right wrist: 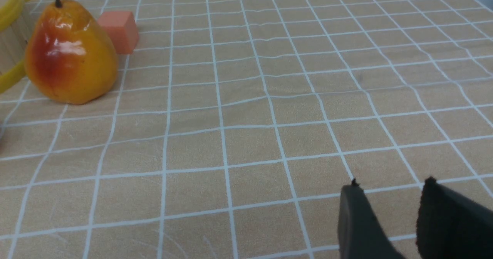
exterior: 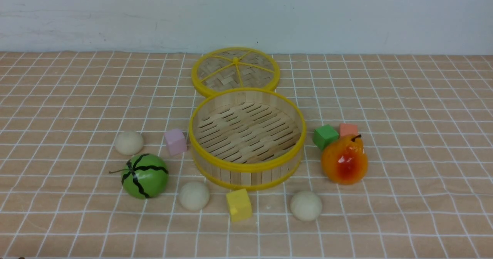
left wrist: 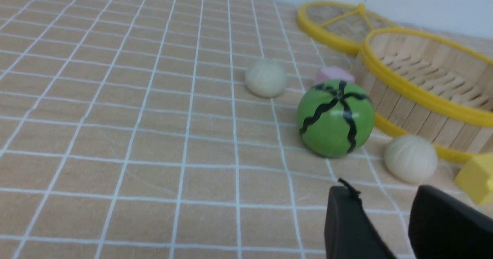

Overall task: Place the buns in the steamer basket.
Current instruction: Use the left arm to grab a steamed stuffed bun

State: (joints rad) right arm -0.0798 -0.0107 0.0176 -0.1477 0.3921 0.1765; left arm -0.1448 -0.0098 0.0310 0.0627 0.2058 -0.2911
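The steamer basket (exterior: 246, 165) stands empty at the table's middle. Three cream buns lie on the cloth: one far left (exterior: 129, 142), one front left of the basket (exterior: 194, 195), one front right (exterior: 306, 205). The left wrist view shows two buns (left wrist: 265, 78) (left wrist: 410, 158) and the basket (left wrist: 423, 97). My left gripper (left wrist: 381, 197) is open and empty, well above the cloth, short of the nearer bun. My right gripper (right wrist: 391, 189) is open and empty over bare cloth, well to the right of the pear. Neither gripper shows in the front view.
A green striped melon ball (exterior: 145, 175) sits between the two left buns. An orange-red pear (exterior: 344, 159), a green cube (exterior: 325, 136) and an orange cube (exterior: 348, 129) stand right of the basket. A pink cube (exterior: 175, 141), a yellow cube (exterior: 238, 205) and the woven lid (exterior: 235, 71) surround it.
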